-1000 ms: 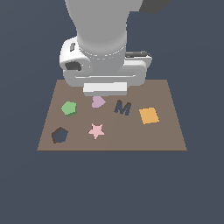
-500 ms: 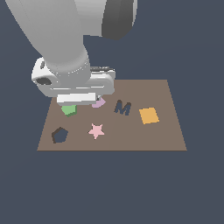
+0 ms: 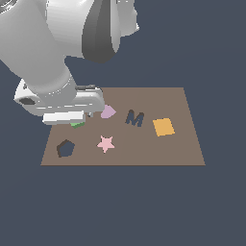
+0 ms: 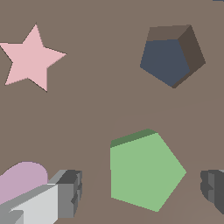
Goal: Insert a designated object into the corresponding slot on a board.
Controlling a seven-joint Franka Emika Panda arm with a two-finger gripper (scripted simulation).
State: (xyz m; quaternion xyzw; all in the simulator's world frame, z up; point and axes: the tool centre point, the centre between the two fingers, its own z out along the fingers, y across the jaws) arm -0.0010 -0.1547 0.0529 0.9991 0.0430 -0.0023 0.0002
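Hovering over green pentagon block [image 4: 144, 170], gripper [image 4: 142, 192] has jaws spread, one on either side, not touching. Block rests flat on board [image 3: 182, 144], near the empty pentagon slot [image 3: 65, 148]. Grasp, lift and insertion all remain undone.

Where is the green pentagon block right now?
The green pentagon block lies on the board between the open fingers, near the pentagon slot and lilac heart.
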